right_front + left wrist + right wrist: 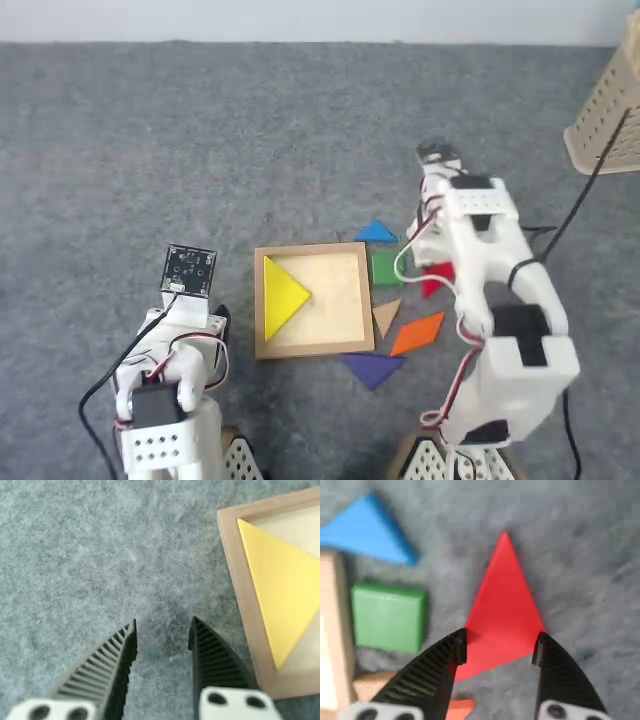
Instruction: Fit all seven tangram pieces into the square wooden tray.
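Lying inside the square wooden tray (310, 249), the yellow triangle (280, 295) has its long edge along the wall on my left arm's side. The six other pieces rest on the grey bench (200, 150) outside the tray, all on my right arm's side: the blue triangle (376, 232), the green square (386, 268) just beside the tray wall, the red triangle (502, 595), the tan triangle (385, 316), the orange parallelogram (418, 333) and the purple triangle (372, 368). My right pincer (500, 639) is spread, one finger on each side of the red triangle's wide end. My left pincer (163, 626) is spread too, over bare bench beside the tray, holding nothing.
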